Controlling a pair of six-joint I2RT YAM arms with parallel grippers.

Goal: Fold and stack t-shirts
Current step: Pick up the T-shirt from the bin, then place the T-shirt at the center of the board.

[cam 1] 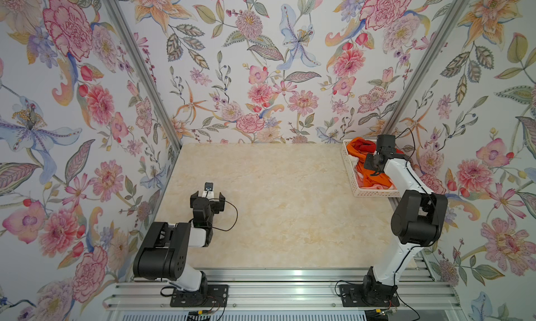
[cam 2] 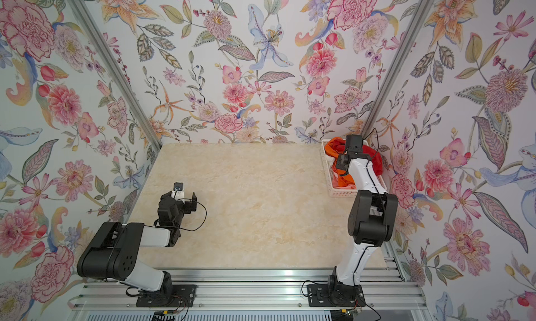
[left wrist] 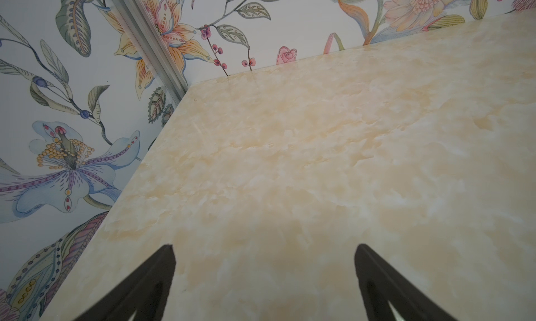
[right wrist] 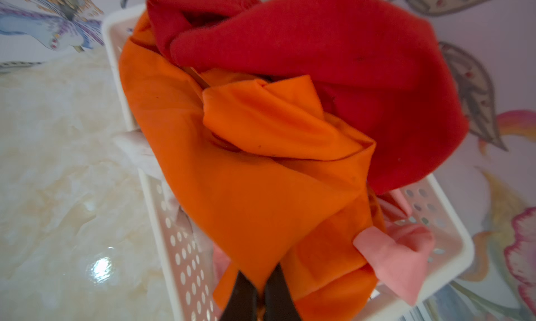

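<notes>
My right end effector [right wrist: 259, 276] pinches a fold of the soft bright orange cloth t-shirt [right wrist: 246, 194] heaped in the white slotted plastic basket [right wrist: 185, 261]; light and limp, it may drag the red t-shirt [right wrist: 348, 73] along.

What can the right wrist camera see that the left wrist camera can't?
Only the right wrist view: the orange shirt, red shirt and pink shirt heaped in the basket, with the right gripper shut on the orange shirt. Only the left wrist view: the left gripper, open above the table, and a metal post in the corner. Both: the table and the flowery wall.
</notes>
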